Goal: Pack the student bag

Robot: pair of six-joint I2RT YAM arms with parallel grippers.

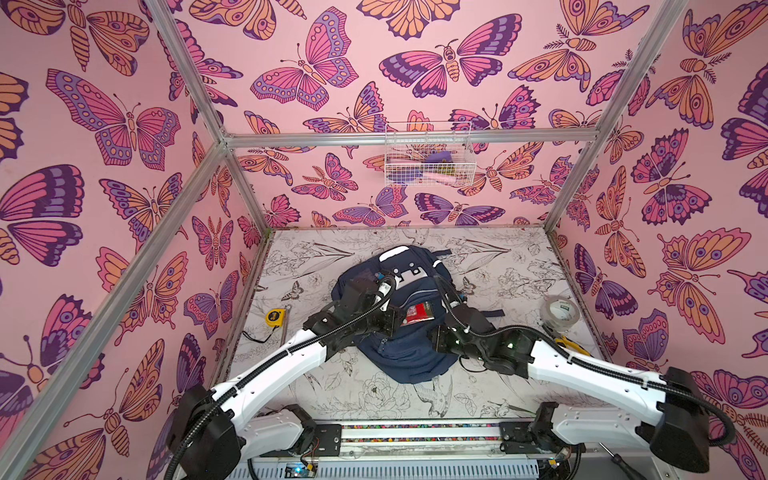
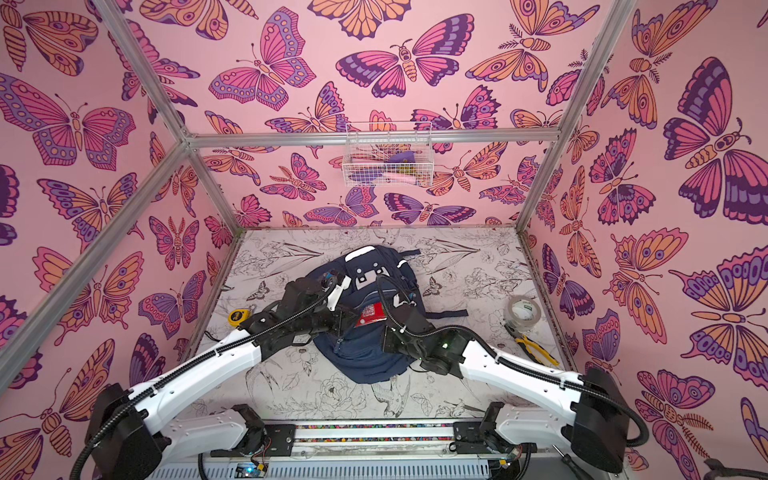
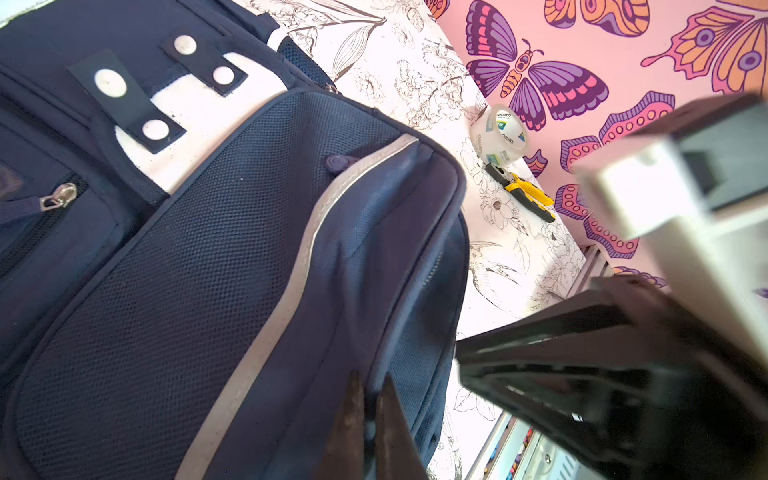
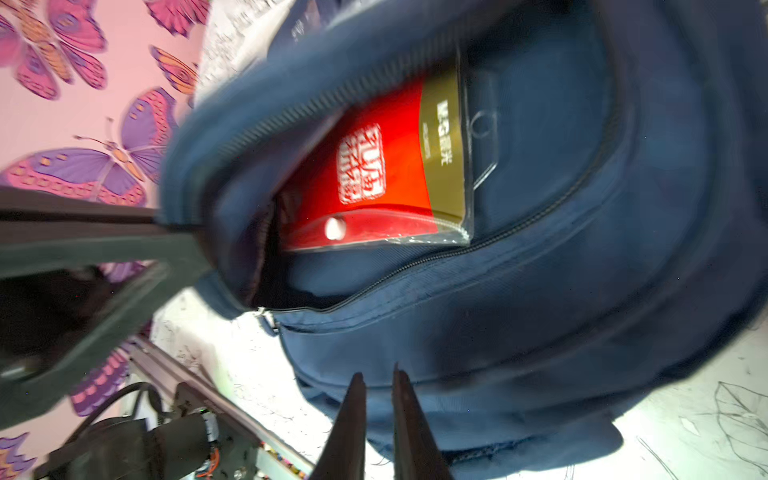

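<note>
The student bag (image 1: 399, 361) (image 2: 365, 365), a navy backpack, lies in the middle of the table in both top views. Its main opening gapes, and a red book in a clear sleeve (image 1: 419, 312) (image 4: 374, 174) sticks out of it. My left gripper (image 3: 370, 380) (image 1: 397, 322) is shut on a fold of the bag's fabric (image 3: 208, 270) at the opening's edge. My right gripper (image 4: 376, 374) (image 1: 436, 336) sits low on the bag's right side. Its fingers stand almost together, with their tips at the blue cloth (image 4: 540, 291) but not yet pinching it.
A clear tape roll (image 1: 560, 312) (image 3: 498, 133) and yellow pliers (image 1: 569, 343) (image 3: 528, 195) lie at the table's right edge. A yellow tape measure (image 1: 275, 317) lies at the left. A white wire basket (image 1: 428, 156) hangs on the back wall.
</note>
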